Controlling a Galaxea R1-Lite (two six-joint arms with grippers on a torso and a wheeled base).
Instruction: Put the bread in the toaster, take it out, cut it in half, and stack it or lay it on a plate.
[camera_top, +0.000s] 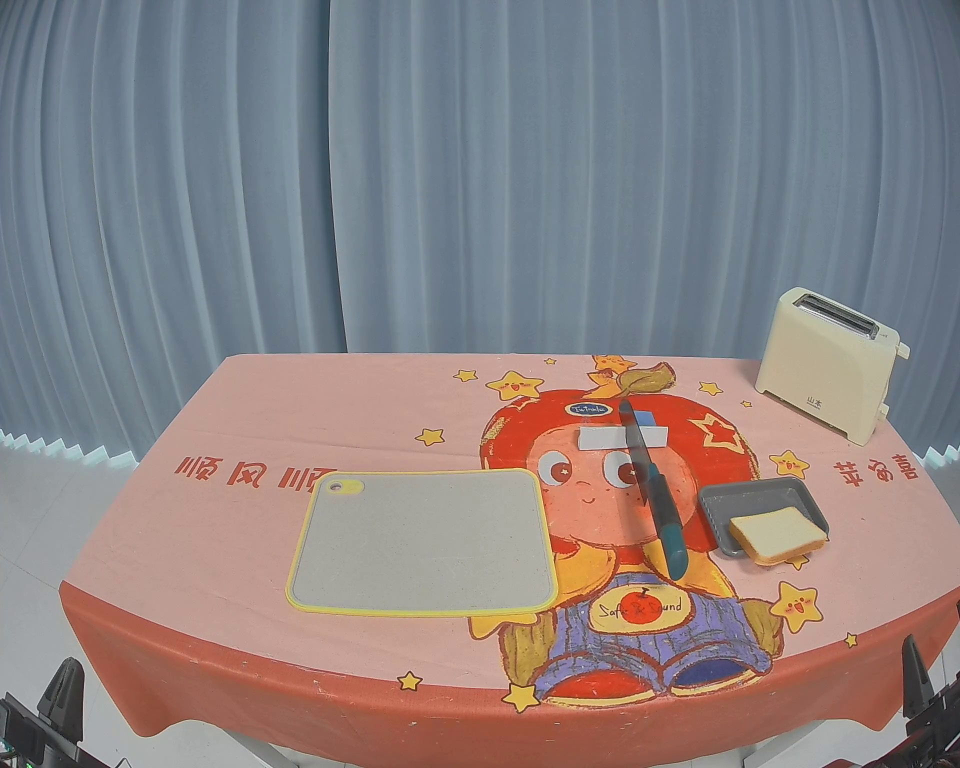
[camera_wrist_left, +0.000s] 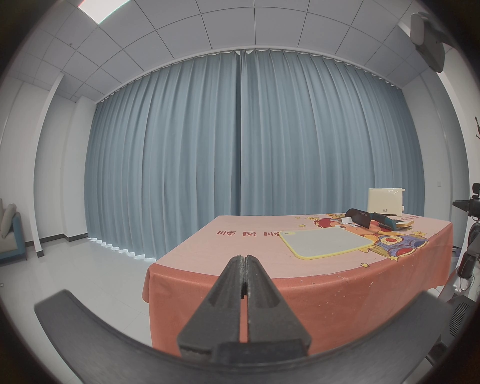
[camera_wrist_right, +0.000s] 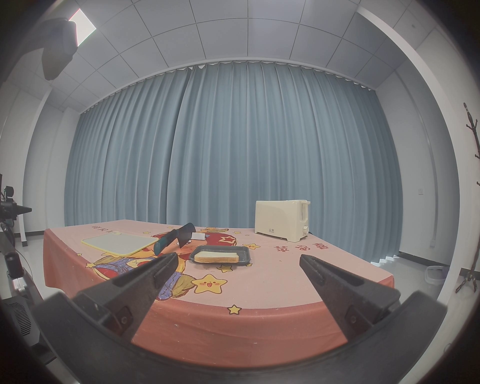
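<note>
Clock bearings are taken on the head view, dial centred on the table.

- Bread (camera_top: 778, 533): one square slice, pale crumb with a tan crust. You see it at 3 o'clock, lying flat and askew in a shallow dark grey rectangular tray (camera_top: 720, 497), one corner over the near rim.
- Toaster (camera_top: 828, 362): cream, smooth boxy shell with the slot on top, at 2 o'clock near the far edge.
- Knife (camera_top: 655, 495): dark blade with a teal handle, just beside the tray toward 9 o'clock, its blade across a small white block (camera_top: 600, 437).
- Cutting board (camera_top: 425, 540): matt grey with a yellow rim and rounded corners, left of centre.
- Tablecloth (camera_top: 300, 420): pink cartoon print.

Right gripper (camera_wrist_right: 239, 258): jaws spread wide, nothing held, off the near edge at 4 o'clock. The bread lies well apart from it, between its 10 and 11 o'clock.

Left gripper (camera_wrist_left: 244, 260): jaws pressed together, empty, off the near edge at 8 o'clock, with the bread far across the table
</note>
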